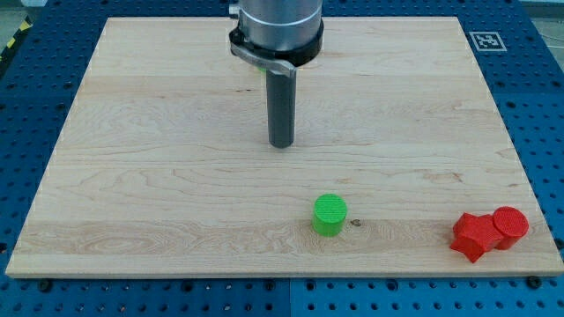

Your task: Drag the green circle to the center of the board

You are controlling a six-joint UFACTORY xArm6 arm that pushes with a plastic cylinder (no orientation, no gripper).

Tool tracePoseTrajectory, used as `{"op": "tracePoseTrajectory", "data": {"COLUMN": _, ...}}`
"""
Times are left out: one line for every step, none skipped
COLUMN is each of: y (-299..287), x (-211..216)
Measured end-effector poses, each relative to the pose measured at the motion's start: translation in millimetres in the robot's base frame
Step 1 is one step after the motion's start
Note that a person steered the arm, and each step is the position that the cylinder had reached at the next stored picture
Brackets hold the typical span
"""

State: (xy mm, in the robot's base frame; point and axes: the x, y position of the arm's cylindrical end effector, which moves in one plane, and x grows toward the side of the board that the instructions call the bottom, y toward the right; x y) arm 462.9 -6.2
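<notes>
Across nearly the whole view lies your table (132, 176), a pale wooden board resting on a blue perforated base (546, 106). You can read no brand or word anywhere; the only marking is a small black-and-white square tag (486, 40) at the board's corner toward the view's top right, and its pattern is too small for you to decode.

Next in size, the arm's grey cylindrical body (277, 26) comes down from the view's top and ends in a straight dark rod. There is no hand on this rig, so you have nothing open or closed to report. My tip (281, 144) stands on bare wood around the board's middle, touching no block.

The green circle (330, 215) sits toward the view's bottom from my tip and slightly to the view's right, clearly apart from it, near the board's bottom edge.

Far to the view's right of my tip and lower, near the bottom right corner, you see a red star-shaped block (474, 235) touching a red circle (510, 224) just beside it.
</notes>
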Motion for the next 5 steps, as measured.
{"op": "tracePoseTrajectory", "data": {"y": 0, "x": 17}}
{"op": "tracePoseTrajectory", "data": {"y": 0, "x": 40}}
{"op": "tracePoseTrajectory", "data": {"y": -1, "x": 54}}
{"op": "tracePoseTrajectory", "data": {"y": -1, "x": 81}}
{"op": "tracePoseTrajectory", "data": {"y": -1, "x": 113}}
